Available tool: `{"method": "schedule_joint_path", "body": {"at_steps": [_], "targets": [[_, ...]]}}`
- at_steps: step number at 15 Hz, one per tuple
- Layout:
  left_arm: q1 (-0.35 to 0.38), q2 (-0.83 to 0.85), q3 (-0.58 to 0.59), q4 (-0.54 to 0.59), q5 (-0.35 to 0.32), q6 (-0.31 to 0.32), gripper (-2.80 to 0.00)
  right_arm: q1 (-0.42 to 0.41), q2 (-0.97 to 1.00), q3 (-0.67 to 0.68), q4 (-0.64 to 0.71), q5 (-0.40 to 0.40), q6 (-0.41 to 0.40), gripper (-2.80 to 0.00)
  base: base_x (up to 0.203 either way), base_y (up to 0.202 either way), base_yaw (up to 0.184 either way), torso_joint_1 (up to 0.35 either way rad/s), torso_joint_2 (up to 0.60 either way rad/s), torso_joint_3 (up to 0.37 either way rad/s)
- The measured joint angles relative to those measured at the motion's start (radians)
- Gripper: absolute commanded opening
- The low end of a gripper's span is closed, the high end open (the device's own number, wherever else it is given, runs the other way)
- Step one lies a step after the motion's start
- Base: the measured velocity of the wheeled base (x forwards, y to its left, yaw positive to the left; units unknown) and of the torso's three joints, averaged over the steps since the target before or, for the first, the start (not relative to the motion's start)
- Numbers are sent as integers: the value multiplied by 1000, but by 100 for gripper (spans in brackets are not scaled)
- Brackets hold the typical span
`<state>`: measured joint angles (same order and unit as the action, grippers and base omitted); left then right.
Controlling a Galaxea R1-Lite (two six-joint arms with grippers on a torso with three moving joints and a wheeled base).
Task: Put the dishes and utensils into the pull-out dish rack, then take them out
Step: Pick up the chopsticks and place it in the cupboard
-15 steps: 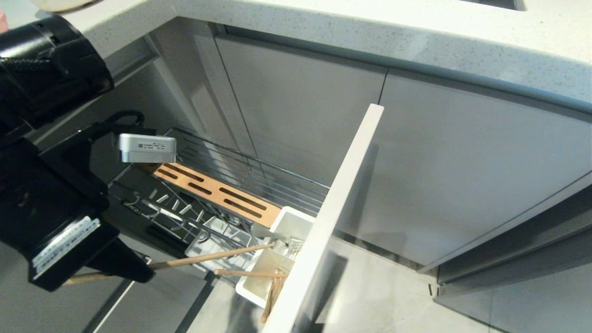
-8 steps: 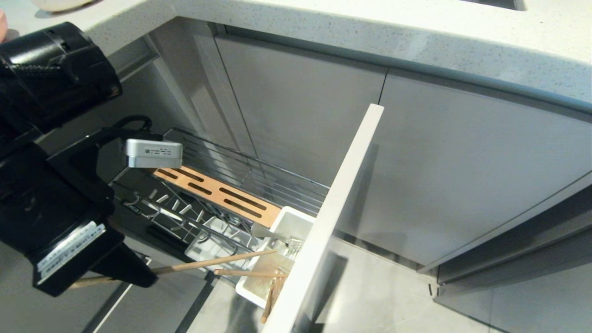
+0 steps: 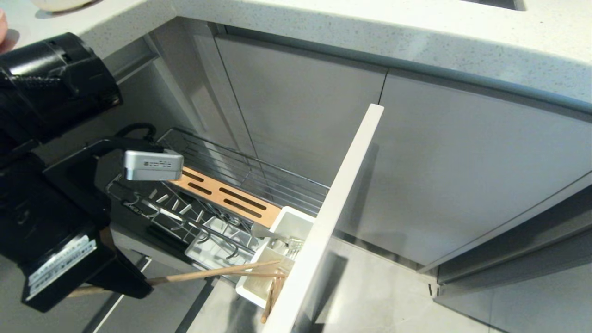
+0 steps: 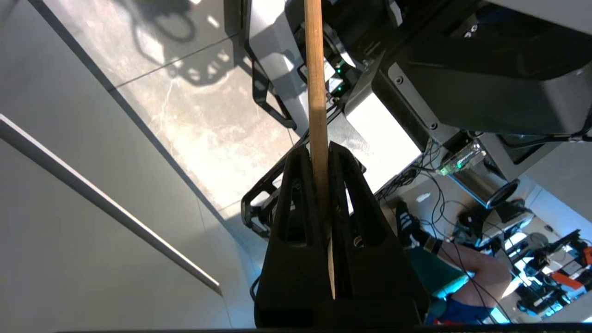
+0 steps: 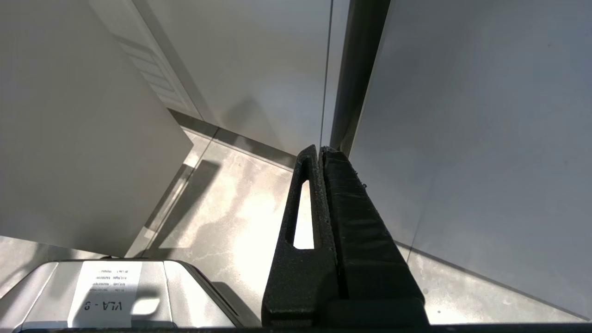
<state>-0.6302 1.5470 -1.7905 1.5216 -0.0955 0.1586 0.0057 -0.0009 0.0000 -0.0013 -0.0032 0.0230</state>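
My left gripper is shut on one light-wood chopstick, low at the left in front of the pull-out dish rack. The stick lies almost level. Its far tip reaches the rim of the white cutlery caddy, right beside a second chopstick lying across that caddy. A grey metal utensil leans in the caddy. The rack stands pulled out, with its orange-brown slotted strip and pale front panel. My right gripper is shut and empty, parked down by the cabinet doors.
Grey cabinet doors stand behind and to the right of the rack, under a speckled countertop. A pale round dish edge shows on the counter at the top left. A person's leg and shoe appear behind my base in the left wrist view.
My left gripper has shifted a little with the chopstick. The stick's far tip has dropped from above the caddy to its rim, close to the other chopstick.
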Motion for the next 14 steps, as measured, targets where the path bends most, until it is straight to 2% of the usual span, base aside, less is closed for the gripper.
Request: {"method": "schedule_joint_path", "body": {"at_steps": [14], "targets": [[-12,67,16,0,-12,-13,-280,0,0,0,0,0,0,-280,0,0,0,0,0,0]]}}
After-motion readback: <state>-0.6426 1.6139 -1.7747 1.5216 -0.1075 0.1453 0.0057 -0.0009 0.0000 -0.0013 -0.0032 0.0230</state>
